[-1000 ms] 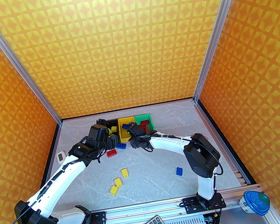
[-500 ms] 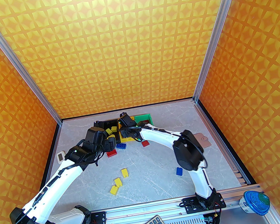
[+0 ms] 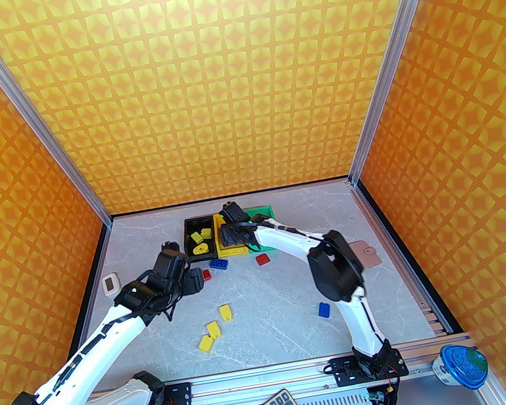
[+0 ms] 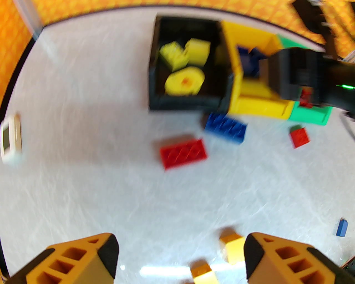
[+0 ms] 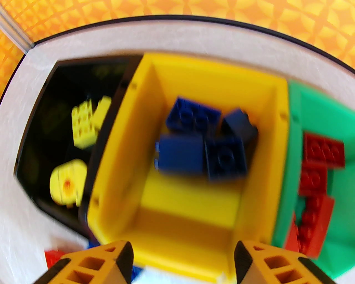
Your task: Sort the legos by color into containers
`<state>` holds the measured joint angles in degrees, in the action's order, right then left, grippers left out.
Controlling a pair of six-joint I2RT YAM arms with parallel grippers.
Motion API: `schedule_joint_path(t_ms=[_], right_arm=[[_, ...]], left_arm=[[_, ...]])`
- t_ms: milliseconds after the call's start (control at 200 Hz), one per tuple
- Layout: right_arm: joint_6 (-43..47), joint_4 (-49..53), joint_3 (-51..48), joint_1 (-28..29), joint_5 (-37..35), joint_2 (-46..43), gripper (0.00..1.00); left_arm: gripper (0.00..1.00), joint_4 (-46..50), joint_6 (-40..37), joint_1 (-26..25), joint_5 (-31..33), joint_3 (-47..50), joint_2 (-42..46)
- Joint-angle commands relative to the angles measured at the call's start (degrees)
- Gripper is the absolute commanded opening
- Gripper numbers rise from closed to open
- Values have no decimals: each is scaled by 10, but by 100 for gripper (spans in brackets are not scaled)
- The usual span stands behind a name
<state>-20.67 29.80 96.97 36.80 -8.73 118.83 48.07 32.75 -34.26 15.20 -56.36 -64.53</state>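
The table (image 3: 273,298) looks like smooth, matt grey stone with pale veins, and the rail (image 3: 262,378) along its near edge is ribbed bare metal with a dull sheen. The legos (image 5: 180,155) are hard moulded plastic with a light gloss, and the black bin (image 4: 180,105), yellow bin (image 5: 122,155) and green bin (image 5: 292,172) are smooth plastic too. The fingers (image 4: 77,258) of the left gripper (image 4: 181,249) are matt orange plastic pierced with a lattice and faced with matt black pads (image 4: 109,255), while the arm shells (image 3: 98,335) are glossy white plastic
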Motion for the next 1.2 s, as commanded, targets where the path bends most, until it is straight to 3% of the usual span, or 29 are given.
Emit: schedule_joint_path(t_ms=[0,55,280,435,1195], right_arm=[[6,-29,-53,3,15,-78,65],[8,-27,-76,3,14,-101,65],[18,-25,-146,3,-7,-179,67],[19,-25,-165,3,-12,-204,67],[16,-21,-217,1,-30,-253,67]], left_arm=[[79,44,57,-20,-38,32,6],[79,57,66,-31,-61,44,6],[79,122,112,-156,-92,68,-9],[79,128,113,-192,-127,98,-23],[68,35,136,-198,-120,158,-109]])
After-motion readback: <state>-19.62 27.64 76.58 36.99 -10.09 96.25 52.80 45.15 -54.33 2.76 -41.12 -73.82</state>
